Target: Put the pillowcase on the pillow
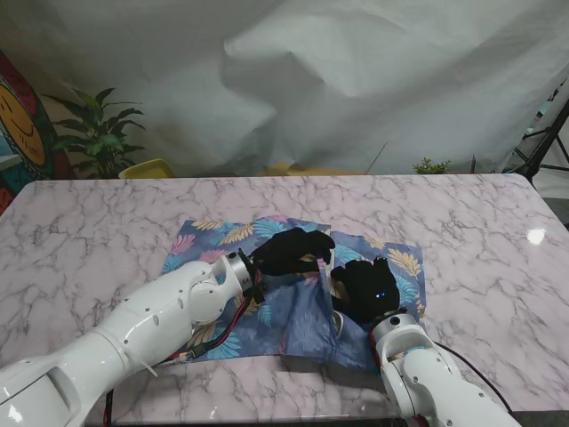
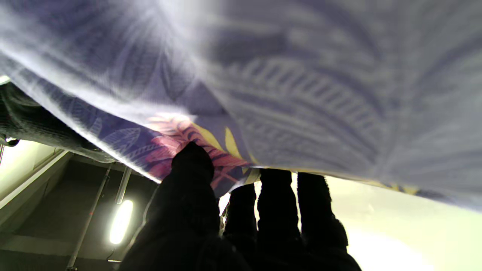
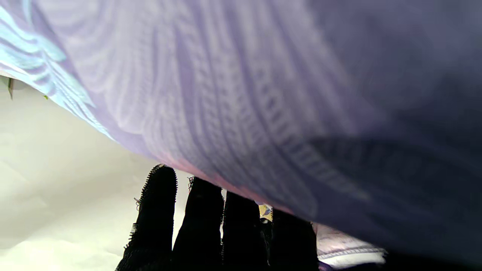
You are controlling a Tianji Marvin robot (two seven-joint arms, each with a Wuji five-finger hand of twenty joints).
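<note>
Both hands are at the pillowcase near the middle of the tabletop; the left hand (image 1: pixel 289 250), black-gloved, reaches in from the left with its fingers curled over a raised fold of the cloth, seemingly pinching it, though the stand view is too small to be certain; the right hand (image 1: pixel 366 286) lies just beside it on the right, nearer to me, fingers extended and close together, raised off the tabletop against the fabric. The pillowcase (image 1: pixel 222 236) is a blue cloth printed with pink, yellow and teal leaves, spread across the marble tabletop (image 1: pixel 107 213) about midway between the side edges, rumpled where the hands meet.

From the left wrist, the pillowcase (image 2: pixel 301 94) fills most of the view, its paler inner face hanging over the fingers (image 2: pixel 192 177), whose tips touch the patterned hem; from the right wrist, the pillowcase (image 3: pixel 263 94) likewise covers the view, and the fingers (image 3: pixel 158 210) stand side by side with their tips at the edge of the cloth. Whether the right hand grips anything, I cannot tell.

A potted plant (image 1: pixel 100 133) stands beyond the far left corner of the tabletop, before a white backdrop (image 1: pixel 356 80).
</note>
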